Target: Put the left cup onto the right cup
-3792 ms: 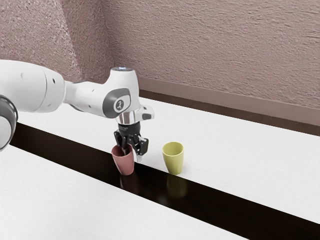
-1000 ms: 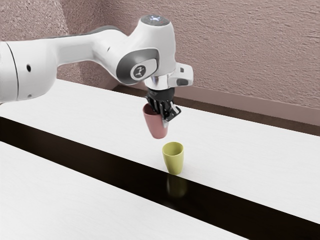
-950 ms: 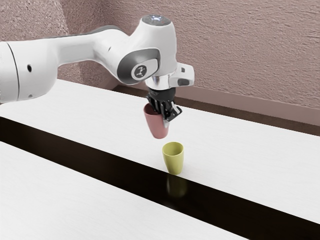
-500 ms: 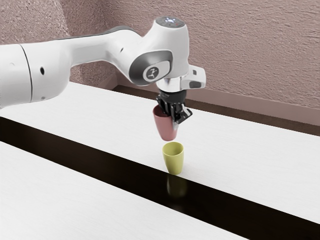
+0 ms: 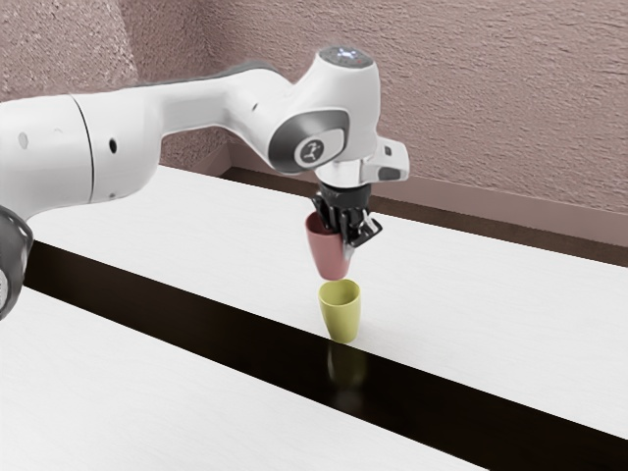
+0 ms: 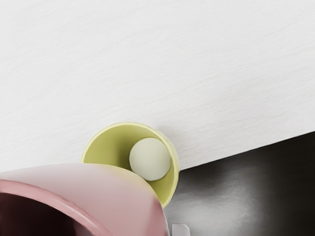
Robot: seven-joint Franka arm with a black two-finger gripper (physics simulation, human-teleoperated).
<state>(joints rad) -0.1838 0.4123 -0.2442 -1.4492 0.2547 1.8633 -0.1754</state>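
So the pickup part is done: the jaws are clamped on the rim of the pink cup, one finger inside the wall and one outside as far as I can make out, and the cup hangs in the air, leaning a bit. It sits right over the yellow-green cup, which stands upright on the bench at the edge of a glossy black strip. In the exterior view the pink base is just above the yellow rim, and I honestly can't tell if they touch. In the wrist view the pink cup covers only part of the yellow mouth, so I'd guess it's a little off centre. What's left, by my reckoning: line it up, lower it into the yellow one, let go, back off.

The bench is white with a faint grain, and the black strip cuts across it diagonally and mirrors the yellow cup. Behind is a rough pinkish-brown plaster wall with a dark skirting along the bottom. The white arm reaches in from the exterior view's left
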